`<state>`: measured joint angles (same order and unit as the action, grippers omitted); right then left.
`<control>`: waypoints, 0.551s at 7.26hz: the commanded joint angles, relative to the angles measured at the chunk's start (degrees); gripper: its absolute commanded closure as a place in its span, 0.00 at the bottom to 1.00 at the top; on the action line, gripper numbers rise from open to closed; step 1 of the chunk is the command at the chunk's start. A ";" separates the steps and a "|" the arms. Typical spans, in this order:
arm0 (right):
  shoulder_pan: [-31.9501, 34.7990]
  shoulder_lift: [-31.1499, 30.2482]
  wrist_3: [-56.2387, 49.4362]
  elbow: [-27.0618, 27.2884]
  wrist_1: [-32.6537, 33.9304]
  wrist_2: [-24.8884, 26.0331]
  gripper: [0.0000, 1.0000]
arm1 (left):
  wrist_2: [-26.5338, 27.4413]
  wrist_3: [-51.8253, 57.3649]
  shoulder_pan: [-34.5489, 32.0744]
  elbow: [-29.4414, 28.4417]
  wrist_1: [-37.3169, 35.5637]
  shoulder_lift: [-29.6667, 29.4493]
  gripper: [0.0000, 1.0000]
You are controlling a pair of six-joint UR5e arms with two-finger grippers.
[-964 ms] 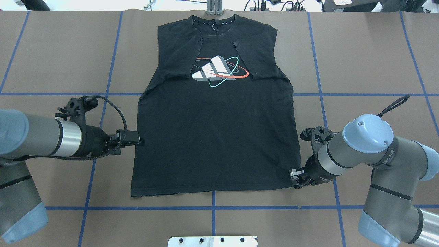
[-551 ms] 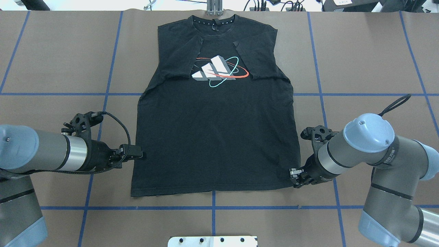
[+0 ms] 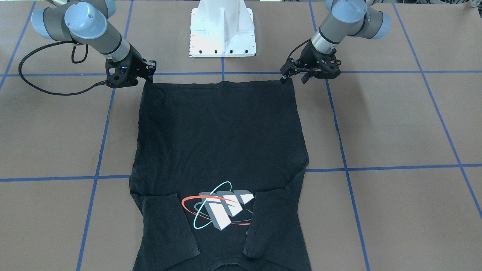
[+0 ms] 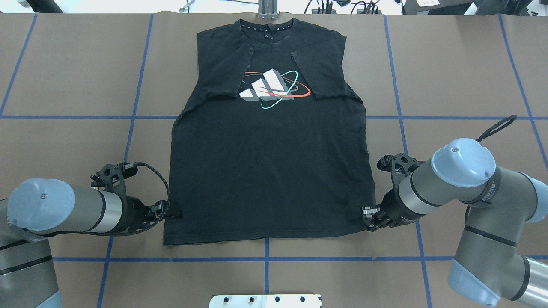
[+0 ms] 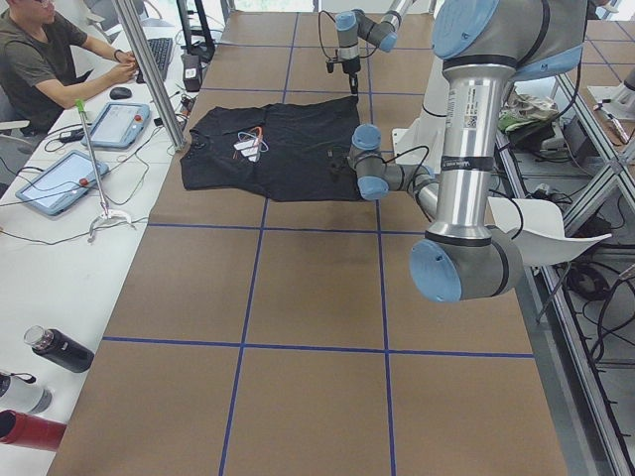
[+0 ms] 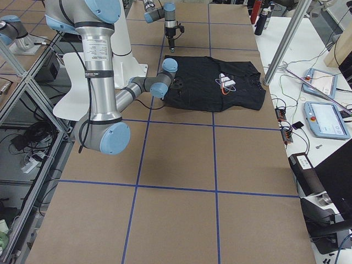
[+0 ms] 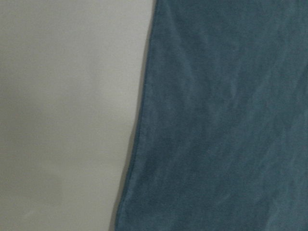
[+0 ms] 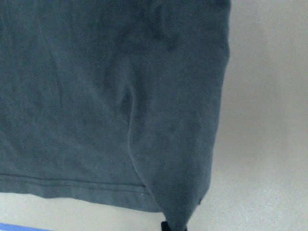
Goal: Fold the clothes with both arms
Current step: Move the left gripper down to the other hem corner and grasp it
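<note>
The black T-shirt [image 4: 269,171] lies flat, print up, with both sleeves folded inward and its collar at the far edge; it also shows in the front view [image 3: 218,131]. My left gripper [image 4: 174,212] rests low at the shirt's left side edge, just above the hem corner [image 3: 285,77]. Its wrist view shows only the flat shirt edge [image 7: 231,120], and the gripper is open. My right gripper [image 4: 364,216] is at the hem's right corner [image 3: 150,78]. Its wrist view shows the corner cloth [image 8: 173,192] drawn into a pinch.
The white pedestal base [image 3: 223,30] stands at the near edge behind the hem. A metal post [image 4: 267,10] stands just beyond the collar. Blue tape lines [image 4: 265,259] cross the brown table. An operator [image 5: 50,59] sits at a side desk with tablets.
My left arm has slid along the shirt's left edge toward the hem. My right gripper has stayed at the hem's right corner, shifting only slightly.
</note>
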<state>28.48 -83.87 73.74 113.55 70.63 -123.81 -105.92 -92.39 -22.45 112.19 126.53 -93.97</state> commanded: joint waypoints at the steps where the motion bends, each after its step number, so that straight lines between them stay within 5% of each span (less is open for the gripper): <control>1: 0.43 -0.06 0.00 0.00 0.03 -0.90 1.00 | 1.41 -0.07 2.31 -0.57 -0.14 -0.25 0.01; 4: 0.87 -0.24 0.00 -0.17 0.03 -0.99 1.00 | 2.56 -0.16 3.72 -1.19 -2.95 -1.83 0.01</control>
<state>29.19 -84.06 73.74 113.40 70.66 -124.75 -103.59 -92.48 -19.32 111.22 124.48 -95.31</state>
